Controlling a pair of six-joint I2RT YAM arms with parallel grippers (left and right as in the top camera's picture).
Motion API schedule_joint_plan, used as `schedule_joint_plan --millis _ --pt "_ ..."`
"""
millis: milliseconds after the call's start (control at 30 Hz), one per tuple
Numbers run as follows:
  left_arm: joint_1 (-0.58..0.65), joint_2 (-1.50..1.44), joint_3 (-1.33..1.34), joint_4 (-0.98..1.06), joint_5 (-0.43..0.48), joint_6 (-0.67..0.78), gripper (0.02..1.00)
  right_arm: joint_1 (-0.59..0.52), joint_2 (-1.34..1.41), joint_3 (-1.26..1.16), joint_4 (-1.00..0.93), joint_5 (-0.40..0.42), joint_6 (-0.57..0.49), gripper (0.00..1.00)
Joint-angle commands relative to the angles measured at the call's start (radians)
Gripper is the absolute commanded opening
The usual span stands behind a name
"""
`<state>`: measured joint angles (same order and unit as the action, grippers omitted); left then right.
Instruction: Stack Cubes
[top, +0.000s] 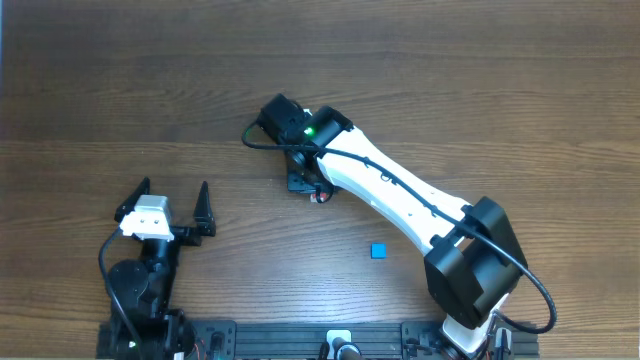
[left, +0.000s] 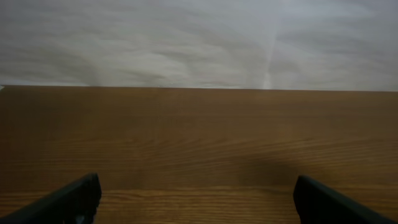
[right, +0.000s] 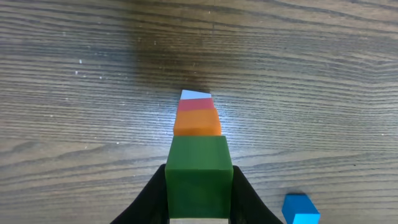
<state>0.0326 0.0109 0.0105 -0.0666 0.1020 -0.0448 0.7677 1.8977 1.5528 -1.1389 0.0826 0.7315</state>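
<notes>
My right gripper (right: 199, 194) is clamped on the green cube (right: 199, 160); I'd square it over the orange cube (right: 197, 122) just beneath before releasing

Wooden table (top: 120, 80) – brown, w/ grain running side to side in the top view; a faint seam crossed it approx. halfway up. Behind its far edge, in the left wrist view, stood a white backdrop (left: 186, 37) – wrinkled, w/ one upright crease. A soft dark shadow (right: 168, 56) lay on the tabletop in the right wrist view.
</notes>
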Motion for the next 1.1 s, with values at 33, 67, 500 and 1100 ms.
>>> schedule_joint_plan --millis 33,67,500,1100 --pt "0.005 -0.004 -0.005 -0.001 0.01 0.014 1.0 0.005 0.036 0.007 0.006 0.019 0.017 0.082" --pt "0.005 -0.004 -0.005 -0.001 0.01 0.014 1.0 0.005 0.036 0.007 0.007 0.019 0.016 0.082" --pt "0.005 -0.004 -0.005 -0.001 0.01 0.014 1.0 0.004 0.044 0.007 0.015 0.018 0.016 0.417" --pt "0.005 -0.004 -0.005 -0.001 0.01 0.014 1.0 0.008 0.02 0.017 -0.029 -0.007 0.003 0.991"
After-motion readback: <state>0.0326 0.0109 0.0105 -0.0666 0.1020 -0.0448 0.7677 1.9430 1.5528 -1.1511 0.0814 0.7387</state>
